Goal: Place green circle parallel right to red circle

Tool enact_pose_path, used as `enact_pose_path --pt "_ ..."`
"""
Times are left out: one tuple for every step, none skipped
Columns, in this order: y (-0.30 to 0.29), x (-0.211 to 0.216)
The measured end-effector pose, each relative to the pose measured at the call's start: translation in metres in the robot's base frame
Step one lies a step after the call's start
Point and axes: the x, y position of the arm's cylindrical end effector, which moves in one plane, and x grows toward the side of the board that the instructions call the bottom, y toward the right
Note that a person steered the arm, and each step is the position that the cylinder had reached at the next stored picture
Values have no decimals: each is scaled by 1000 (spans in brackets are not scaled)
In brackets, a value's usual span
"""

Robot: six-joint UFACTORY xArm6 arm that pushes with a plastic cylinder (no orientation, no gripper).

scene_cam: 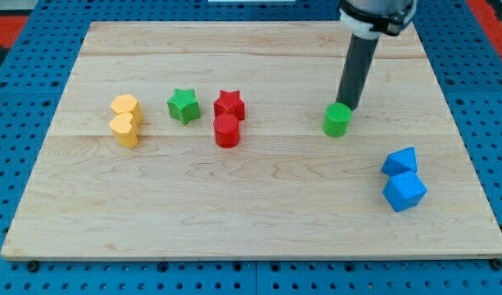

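Rod's bare tip (347, 107), holding nothing, touching the upper right edge of the green circle (336, 120), well to the view's right of the red circle (226, 130). Best nudged gently leftward and slightly down, level with red, stopping short of contact.

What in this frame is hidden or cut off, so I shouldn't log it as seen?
- My tip: its very end sits behind the green circle, so contact cannot be confirmed.
- The arm above the rod: cut off by the view's top edge.
- Upper yellow block: its bottom is partly covered by the lower yellow block.
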Motion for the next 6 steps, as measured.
enact_pose_path --pt "2 29" --pt "14 46" --pt "9 76" --pt "-7 61" --pt "-6 24" --pt "-20 22"
